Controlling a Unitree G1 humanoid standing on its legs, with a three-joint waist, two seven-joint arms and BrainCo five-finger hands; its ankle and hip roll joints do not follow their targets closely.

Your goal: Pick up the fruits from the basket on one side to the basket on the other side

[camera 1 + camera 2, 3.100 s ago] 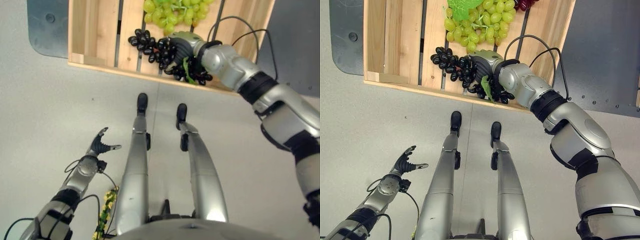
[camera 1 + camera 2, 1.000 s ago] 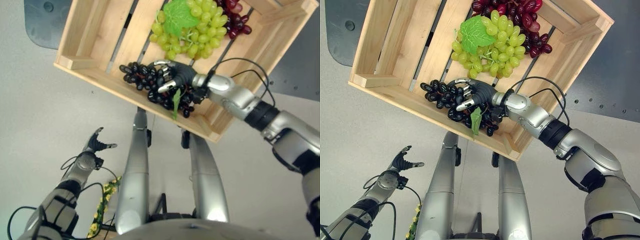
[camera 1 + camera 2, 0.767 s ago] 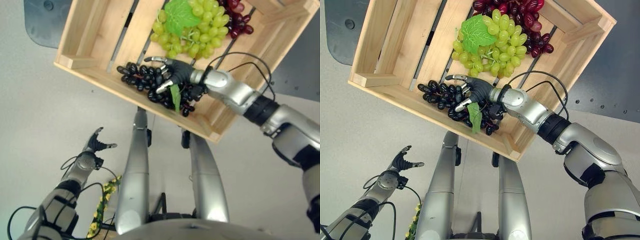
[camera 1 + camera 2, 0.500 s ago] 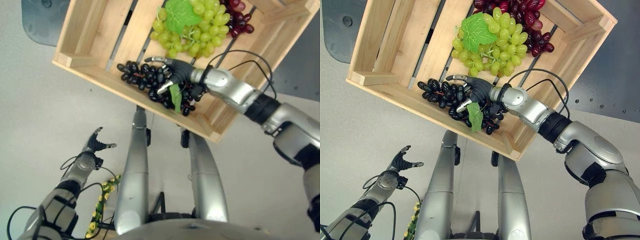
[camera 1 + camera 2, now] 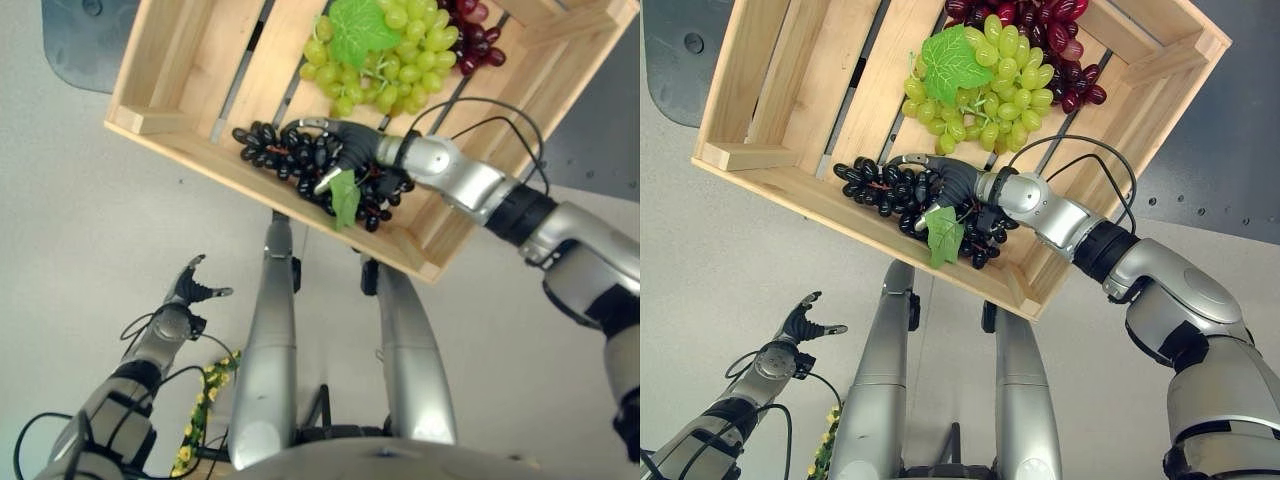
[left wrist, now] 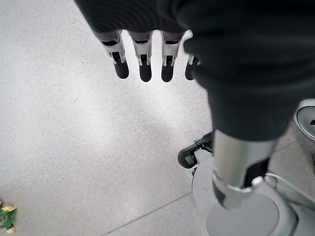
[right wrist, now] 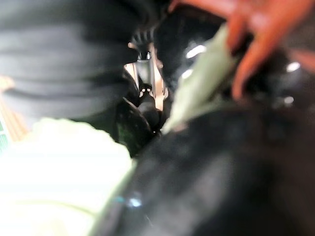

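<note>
A bunch of black grapes (image 5: 890, 195) with a green leaf lies at the near edge of a slatted wooden crate (image 5: 770, 100) at the upper centre of the frame, with green grapes (image 5: 985, 95) and red grapes (image 5: 1060, 30) farther back.

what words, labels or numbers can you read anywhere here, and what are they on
None: no readable text, label, number or sign.
The wooden crate has bare slats with no print.
The black grapes, green grapes and red grapes carry no tags.
The right hand on the black grapes and the left hand over the grey floor show no markings.
</note>
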